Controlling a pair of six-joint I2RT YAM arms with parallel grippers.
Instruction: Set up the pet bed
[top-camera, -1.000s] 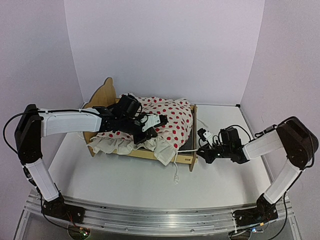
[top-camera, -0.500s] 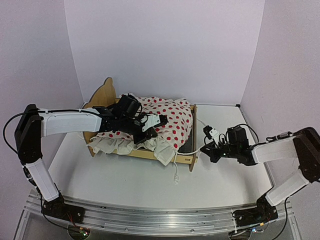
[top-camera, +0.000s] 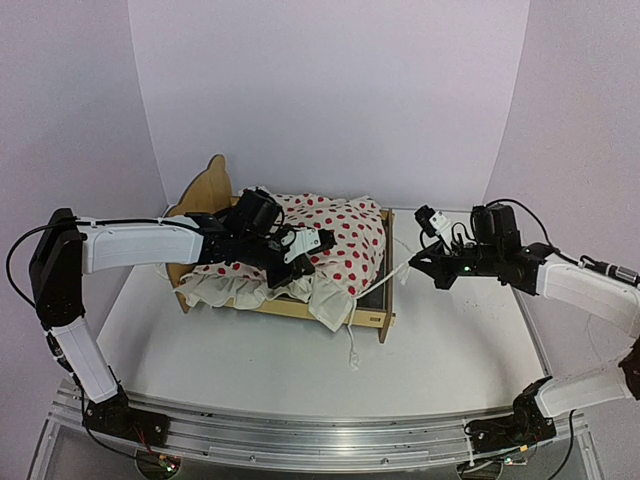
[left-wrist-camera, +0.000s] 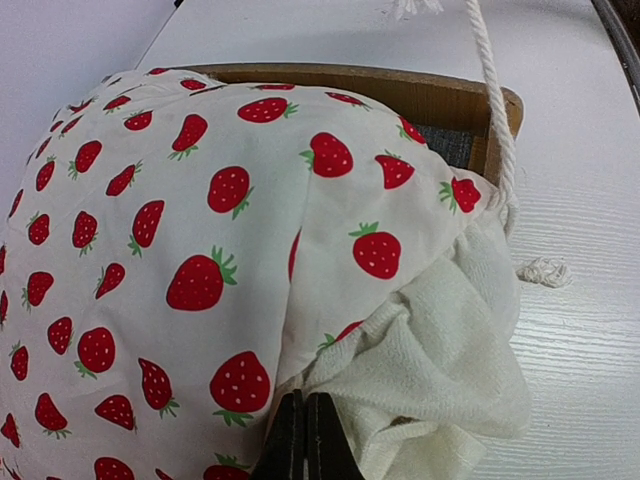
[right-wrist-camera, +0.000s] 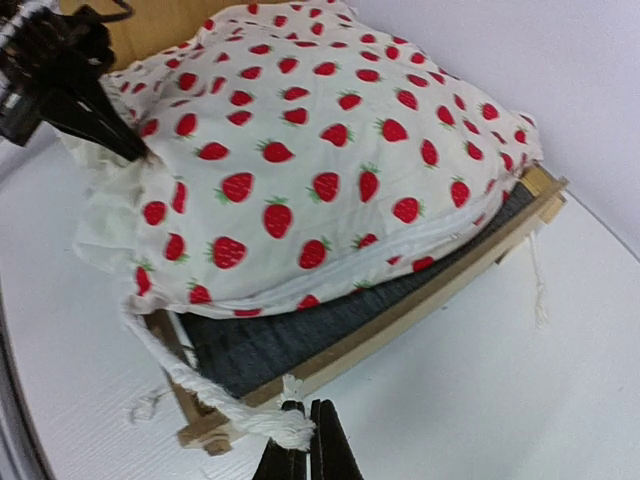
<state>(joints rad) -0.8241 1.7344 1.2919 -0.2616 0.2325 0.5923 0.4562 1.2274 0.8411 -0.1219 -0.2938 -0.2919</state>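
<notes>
At the pet bed's three o'clock, right gripper pinching cord, left gripper clamping blanket: we reckon bedding's mid-spread, cord release soon.

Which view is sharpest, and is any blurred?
Left wrist is sharpest, the strawberry-print blanket crisp; right wrist is slightly soft, the white cord near the lens fuzzy; top external is evenly lit, the pet bed casting faint shadow.

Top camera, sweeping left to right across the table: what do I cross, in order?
Wavy headboard → left tool, shut on the strawberry blanket → footboard → white cord → right tool, pinching that cord. The blanket spans the bed, so it gets no slot of its own.
</notes>
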